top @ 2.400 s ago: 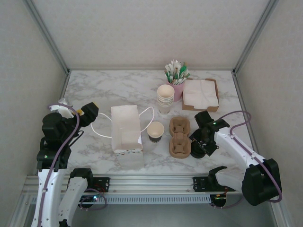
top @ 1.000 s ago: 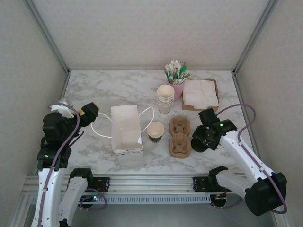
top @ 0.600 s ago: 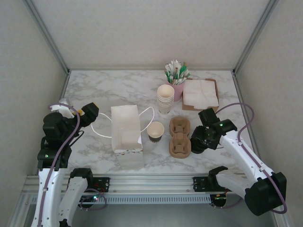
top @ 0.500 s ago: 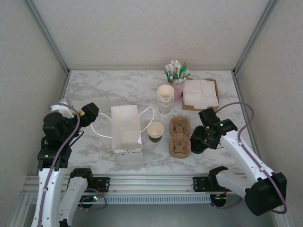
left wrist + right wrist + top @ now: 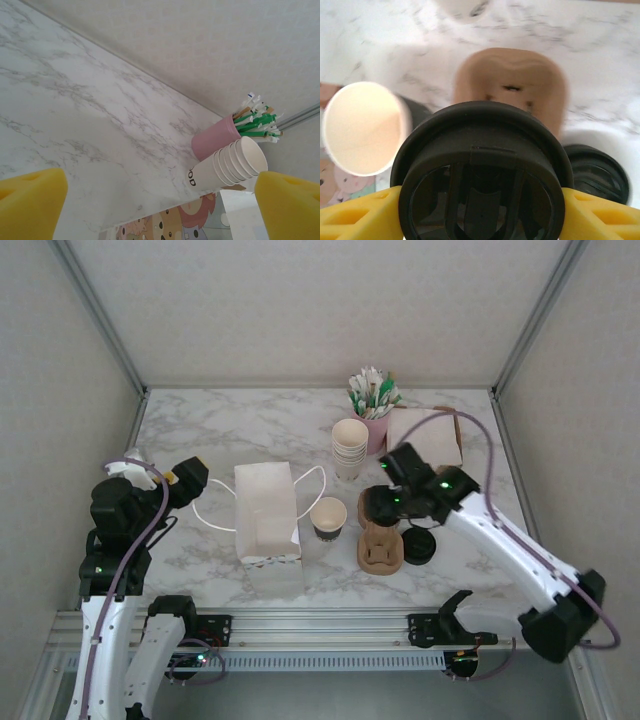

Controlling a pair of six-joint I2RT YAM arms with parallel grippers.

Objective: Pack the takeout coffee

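Jaws of the right gripper [image 5: 480, 212] squeeze a round black lid [image 5: 482, 165]. One yellow finger [image 5: 355, 215] sits on each side of it. This gripper hangs over the far part of the brown cup carrier [image 5: 381, 546].

Jaws of the left gripper [image 5: 160, 202] are wide apart. Its yellow pads [image 5: 30, 200] have nothing between them. It waits far to the left of the carrier.

The coffee cup [image 5: 328, 516] stands up just left of the carrier. It has no lid, and you can see its cream inside.

A white paper bag [image 5: 267, 512] is left of the carrier, on the other side of the cup. A second black lid [image 5: 418, 546] lies on the table just right of the carrier.

Behind the carrier is a stack of cups [image 5: 350, 445]. A pink cup [image 5: 376, 430] of green and white sticks is there too.
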